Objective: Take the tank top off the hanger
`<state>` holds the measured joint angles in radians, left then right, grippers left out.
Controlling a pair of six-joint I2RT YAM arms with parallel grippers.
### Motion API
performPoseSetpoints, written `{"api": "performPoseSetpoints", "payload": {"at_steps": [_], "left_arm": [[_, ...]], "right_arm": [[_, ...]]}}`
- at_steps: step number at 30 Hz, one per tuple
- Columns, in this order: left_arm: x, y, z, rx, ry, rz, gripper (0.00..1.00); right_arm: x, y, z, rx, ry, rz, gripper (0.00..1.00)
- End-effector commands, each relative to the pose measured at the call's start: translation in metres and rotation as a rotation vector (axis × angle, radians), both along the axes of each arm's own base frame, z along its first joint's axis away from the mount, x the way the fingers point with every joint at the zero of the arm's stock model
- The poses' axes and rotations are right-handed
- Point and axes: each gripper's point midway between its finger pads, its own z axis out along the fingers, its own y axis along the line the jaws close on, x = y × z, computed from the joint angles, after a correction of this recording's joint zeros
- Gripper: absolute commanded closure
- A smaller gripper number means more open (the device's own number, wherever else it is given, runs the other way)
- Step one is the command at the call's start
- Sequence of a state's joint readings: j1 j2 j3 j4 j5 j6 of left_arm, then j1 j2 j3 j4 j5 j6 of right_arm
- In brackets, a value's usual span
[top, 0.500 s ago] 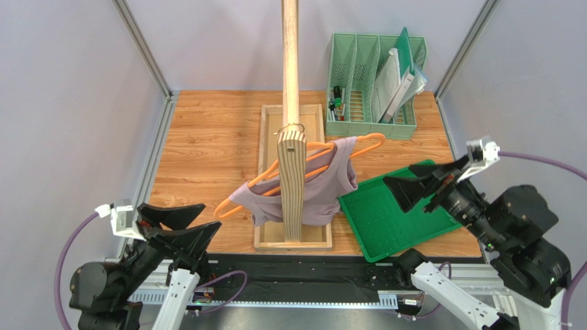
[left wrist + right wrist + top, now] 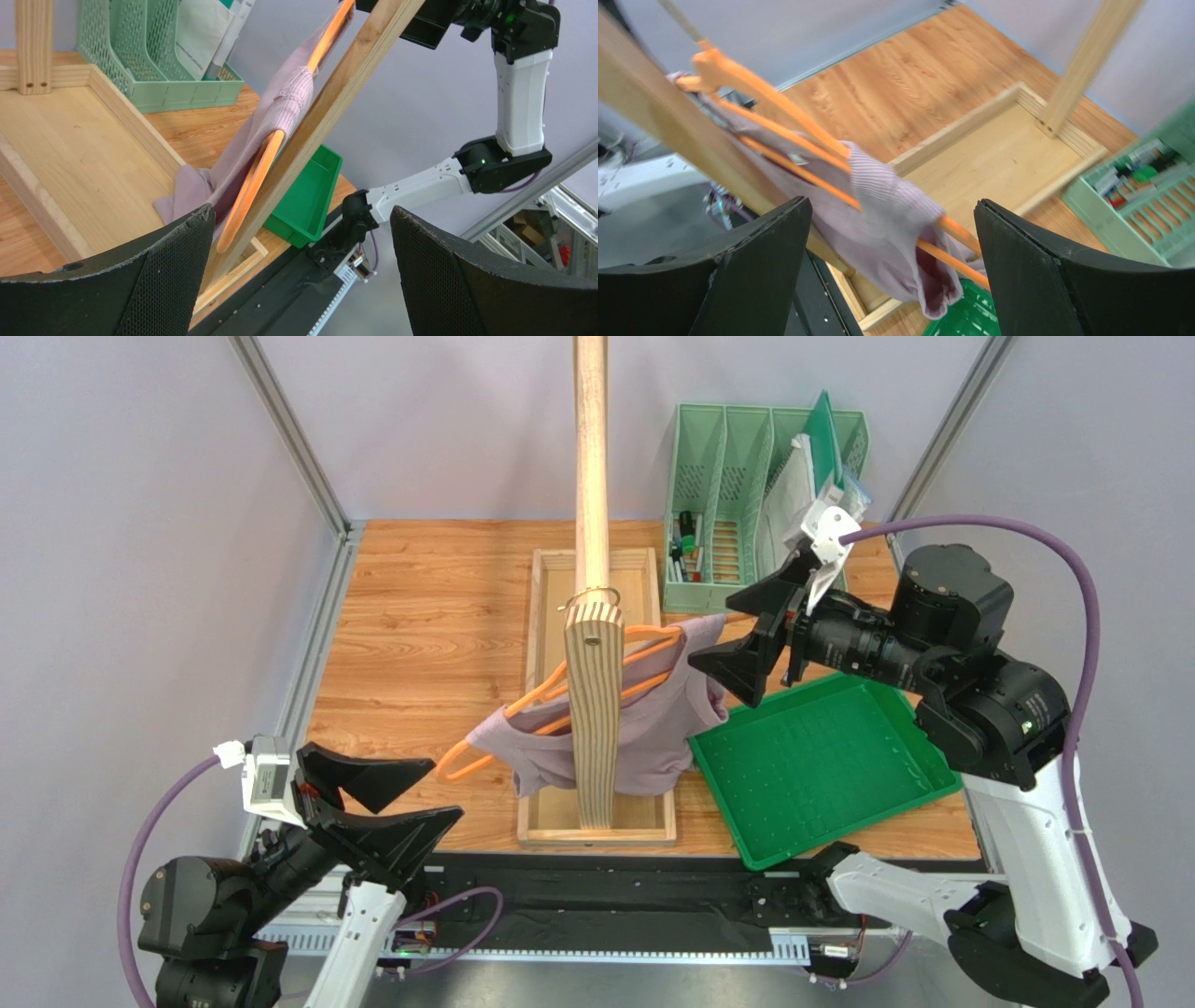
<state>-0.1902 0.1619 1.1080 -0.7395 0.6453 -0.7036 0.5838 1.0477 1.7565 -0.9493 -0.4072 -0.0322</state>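
Observation:
The mauve tank top point(image 2: 652, 728) hangs on the orange hanger point(image 2: 484, 742), which hooks onto a wooden stand point(image 2: 595, 714) at mid table. My right gripper point(image 2: 732, 637) is open, raised at the hanger's right end, its fingers pointing left. In the right wrist view the tank top's shoulder point(image 2: 885, 217) and the hanger's bars point(image 2: 773, 105) lie just ahead, between the open right gripper point(image 2: 892, 206)'s fingers, not touching them. My left gripper point(image 2: 435, 795) is open and empty, raised at the near left. Its wrist view shows the hanger point(image 2: 253, 182) and tank top point(image 2: 281, 112).
The stand's wooden base frame point(image 2: 554, 588) and upright pole point(image 2: 591, 448) fill the table's middle. A green tray point(image 2: 821, 763) lies at the near right under my right arm. A mint file organizer point(image 2: 765, 504) with papers and pens stands at the back right.
My right arm has swung up and left, from over the green tray to the hanger's right end. My left gripper has shifted slightly toward the near edge.

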Motion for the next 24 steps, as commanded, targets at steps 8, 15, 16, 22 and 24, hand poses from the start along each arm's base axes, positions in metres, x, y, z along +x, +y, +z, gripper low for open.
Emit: {"api": "performPoseSetpoints", "payload": {"at_steps": [8,15,16,22,24], "left_arm": [[-0.008,-0.003,0.014,0.046,-0.081,-0.051,0.02],[-0.010,-0.004,0.021,0.052,-0.088,-0.063,0.02],[-0.010,-0.004,0.021,0.051,-0.086,-0.065,0.02],[-0.012,-0.006,0.032,0.054,-0.091,-0.081,0.05],[-0.007,-0.008,0.035,0.060,-0.081,-0.090,0.06]], "right_arm": [[-0.060,0.039,0.039,0.054,-0.197,0.516,0.23],[-0.049,0.059,0.043,0.069,-0.204,0.556,0.32],[-0.049,0.064,0.042,0.066,-0.205,0.567,0.32],[-0.039,0.091,0.029,0.018,-0.185,0.581,0.48],[-0.037,0.097,0.021,-0.002,-0.187,0.585,0.55]]}}
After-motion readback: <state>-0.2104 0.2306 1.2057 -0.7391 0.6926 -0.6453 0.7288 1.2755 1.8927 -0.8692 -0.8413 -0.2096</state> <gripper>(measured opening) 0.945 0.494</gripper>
